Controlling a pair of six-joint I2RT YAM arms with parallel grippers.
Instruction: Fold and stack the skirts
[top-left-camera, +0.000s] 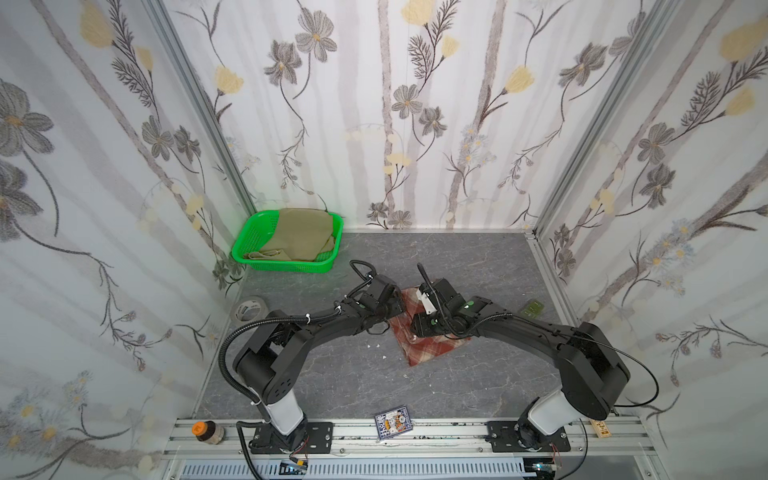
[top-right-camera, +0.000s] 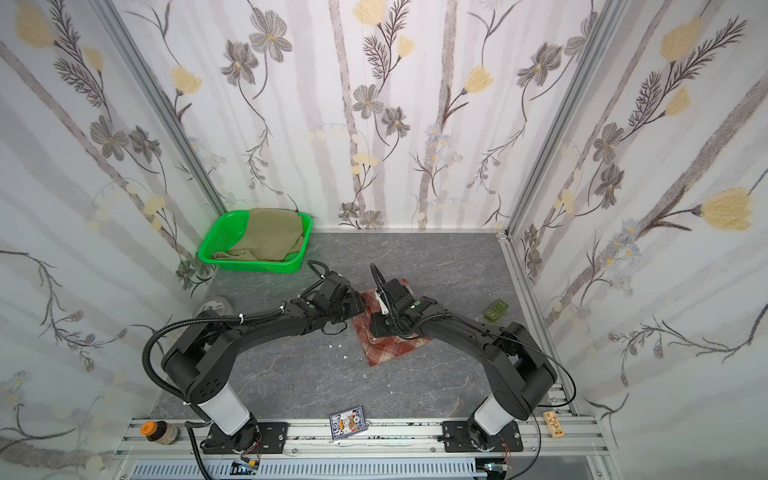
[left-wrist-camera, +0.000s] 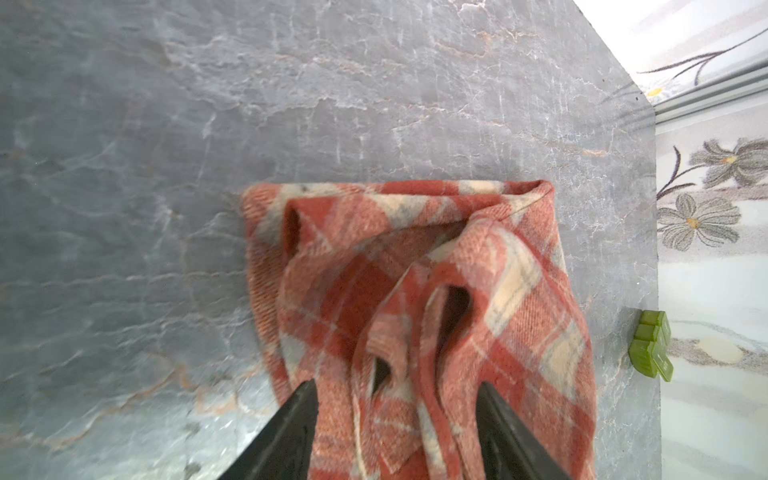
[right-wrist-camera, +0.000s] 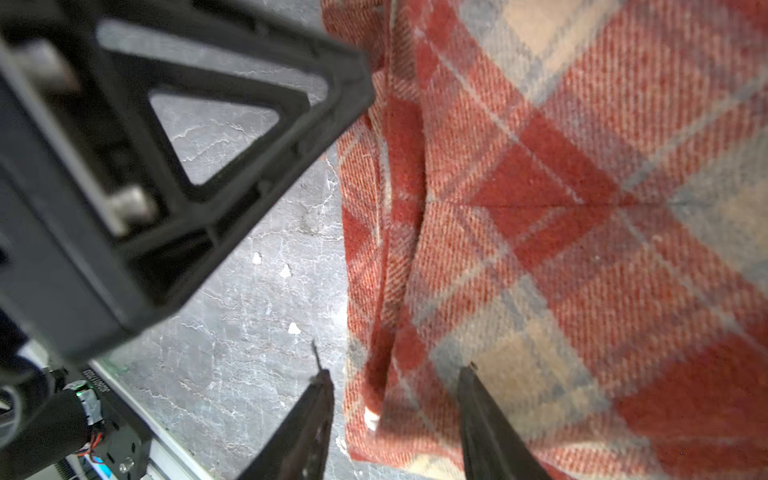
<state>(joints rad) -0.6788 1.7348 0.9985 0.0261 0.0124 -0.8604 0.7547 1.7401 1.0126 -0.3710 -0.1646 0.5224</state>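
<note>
**Grey stone-pattern tabletop in a floral-papered booth: holdings on view**

**Top views.**
- Table (top-left-camera: 457, 257): grey, veined, walled on three sides.
- Green basket (top-left-camera: 249, 239): in the far left corner.
- Khaki skirt (top-left-camera: 299, 237): lies crumpled inside the basket and laps over its far rim.
- Plaid skirt (top-left-camera: 428, 349): red, rust and cream. It lies on the table near the middle, partly folded, well apart from the basket. It shows in both top views (top-right-camera: 390, 349).
- My left arm (top-left-camera: 324, 328) and right arm (top-left-camera: 519, 328): both reach in and meet over the plaid skirt's far half.
- Sundries: a tape roll (top-left-camera: 248, 309) by the left wall and a card pack (top-left-camera: 392, 423) on the front rail.

**Left wrist view.**
- My left gripper (left-wrist-camera: 397, 385): jaws stand wide apart and clamp nothing. Loose, looped folds of the plaid skirt (left-wrist-camera: 415, 270) rise between the fingers.
- Small green blocks (left-wrist-camera: 652, 345): at the table edge, beside the skirt.

**Right wrist view.**
- My right gripper (right-wrist-camera: 395, 371): jaws parted, straddling the plaid skirt's (right-wrist-camera: 582, 208) side edge. One finger is over bare table, the other over cloth, and nothing is pinched.
- A trussed black finger (right-wrist-camera: 332, 83) of my left gripper: close by, at the same edge.
</note>
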